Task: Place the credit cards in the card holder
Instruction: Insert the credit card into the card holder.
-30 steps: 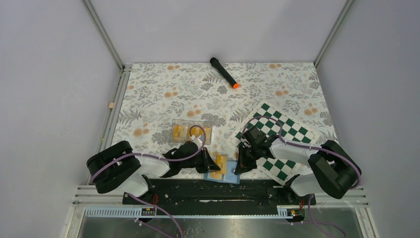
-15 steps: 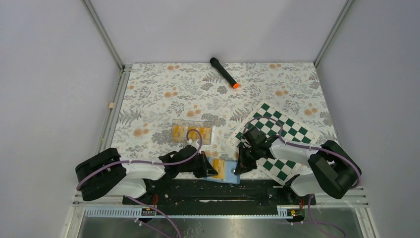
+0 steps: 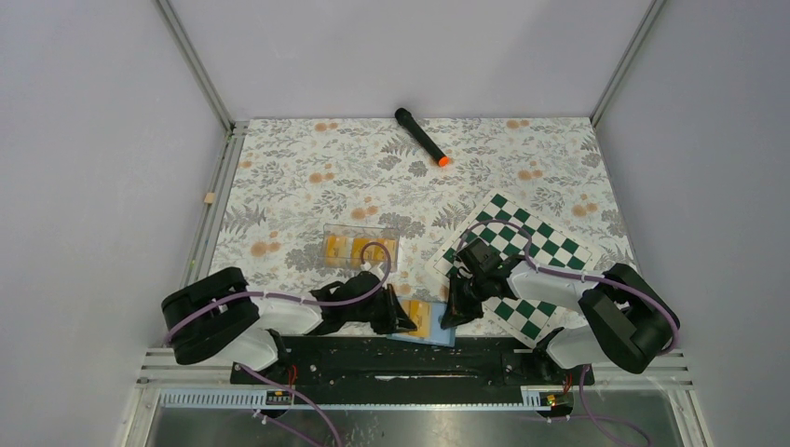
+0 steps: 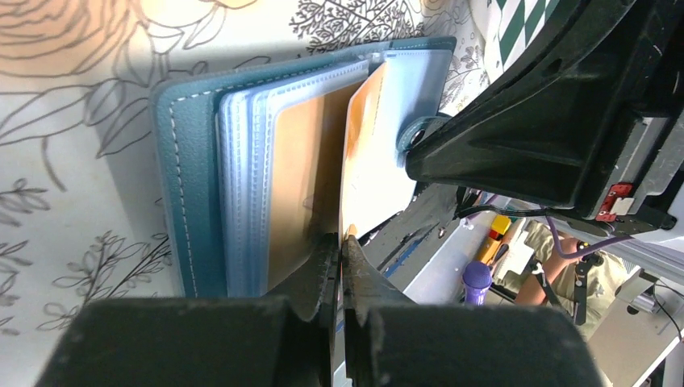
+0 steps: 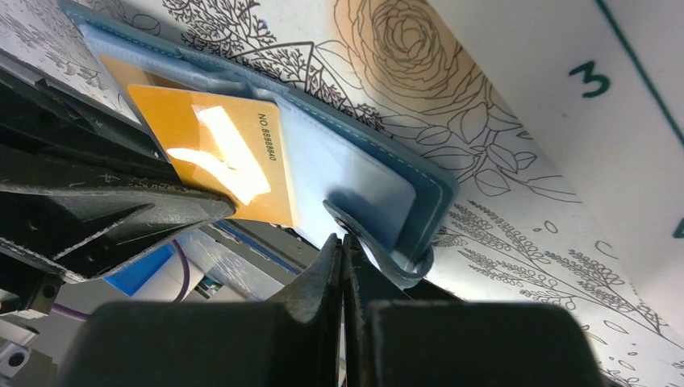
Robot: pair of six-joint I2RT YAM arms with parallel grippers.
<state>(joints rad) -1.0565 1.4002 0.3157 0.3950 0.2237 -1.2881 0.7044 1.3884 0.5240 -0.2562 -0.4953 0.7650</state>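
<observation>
The blue card holder (image 4: pixel 193 177) lies open on the floral cloth at the near edge (image 3: pixel 430 326). My left gripper (image 4: pixel 340 238) is shut on an orange-yellow credit card (image 4: pixel 360 145), held edge-on, its far end between the holder's pale sleeves. Another card (image 4: pixel 294 177) sits in a sleeve beside it. My right gripper (image 5: pixel 343 238) is shut on the holder's pale inner flap (image 5: pixel 355 185), next to the snap tab (image 5: pixel 379 246). The held card (image 5: pixel 218 161) shows there too. More cards lie in a clear tray (image 3: pixel 359 247).
A green and white chessboard (image 3: pixel 536 256) lies under my right arm. A black microphone with an orange tip (image 3: pixel 419 135) lies at the far edge. The black base rail (image 3: pixel 373 358) runs along the near side of the holder. The two grippers (image 3: pixel 396 315) (image 3: pixel 456 305) are close together.
My left arm's elbow swung out to the left and came back. Its gripper stayed at the holder with the card, shifting slightly. My right arm has not moved.
</observation>
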